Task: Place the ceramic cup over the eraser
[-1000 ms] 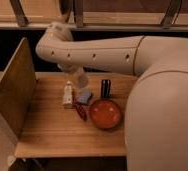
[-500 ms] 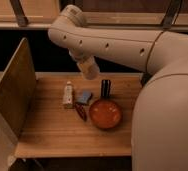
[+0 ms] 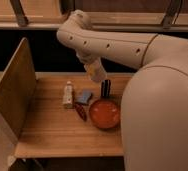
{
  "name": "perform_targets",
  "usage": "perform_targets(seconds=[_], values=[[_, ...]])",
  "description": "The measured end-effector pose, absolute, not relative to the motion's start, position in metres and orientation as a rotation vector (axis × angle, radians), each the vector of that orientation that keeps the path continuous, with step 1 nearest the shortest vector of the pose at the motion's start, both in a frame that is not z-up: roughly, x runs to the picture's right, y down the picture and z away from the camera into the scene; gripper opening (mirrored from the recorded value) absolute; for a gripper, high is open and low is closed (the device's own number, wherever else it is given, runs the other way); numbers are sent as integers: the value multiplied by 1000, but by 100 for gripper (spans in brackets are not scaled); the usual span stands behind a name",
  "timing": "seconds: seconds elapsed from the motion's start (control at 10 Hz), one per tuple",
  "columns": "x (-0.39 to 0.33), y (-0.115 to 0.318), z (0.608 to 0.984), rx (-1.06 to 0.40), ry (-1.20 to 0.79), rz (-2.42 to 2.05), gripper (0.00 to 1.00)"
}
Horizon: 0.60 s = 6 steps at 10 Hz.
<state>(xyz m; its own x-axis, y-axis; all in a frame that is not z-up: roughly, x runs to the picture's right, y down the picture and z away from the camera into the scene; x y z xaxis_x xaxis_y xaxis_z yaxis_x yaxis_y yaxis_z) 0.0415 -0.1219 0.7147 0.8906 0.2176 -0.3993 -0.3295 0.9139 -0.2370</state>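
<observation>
My gripper (image 3: 94, 69) hangs from the big white arm above the back of the wooden table (image 3: 47, 130). It is shut on the ceramic cup (image 3: 96, 75), a small cream-white tapered cup held in the air. The eraser (image 3: 105, 88), a narrow black upright block, stands on the table just below and to the right of the cup, behind the orange bowl. The cup is apart from the eraser, up and to its left.
A round orange-red bowl (image 3: 105, 113) sits in front of the eraser. A white tube with a cap (image 3: 67, 94), a flat blue-grey square piece (image 3: 84, 96) and a thin dark red stick (image 3: 80, 111) lie left of it. A tilted wooden panel (image 3: 12, 92) stands at the table's left edge.
The gripper has stayed high over the table, with the cup in it, and has moved right toward the eraser.
</observation>
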Motion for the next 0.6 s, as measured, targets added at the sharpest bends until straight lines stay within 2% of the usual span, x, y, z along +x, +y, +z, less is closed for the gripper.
perform_targets(seconds=[0.3, 0.6], values=[[74, -159, 708, -321, 382, 328, 0], [81, -185, 719, -340, 224, 420, 0]])
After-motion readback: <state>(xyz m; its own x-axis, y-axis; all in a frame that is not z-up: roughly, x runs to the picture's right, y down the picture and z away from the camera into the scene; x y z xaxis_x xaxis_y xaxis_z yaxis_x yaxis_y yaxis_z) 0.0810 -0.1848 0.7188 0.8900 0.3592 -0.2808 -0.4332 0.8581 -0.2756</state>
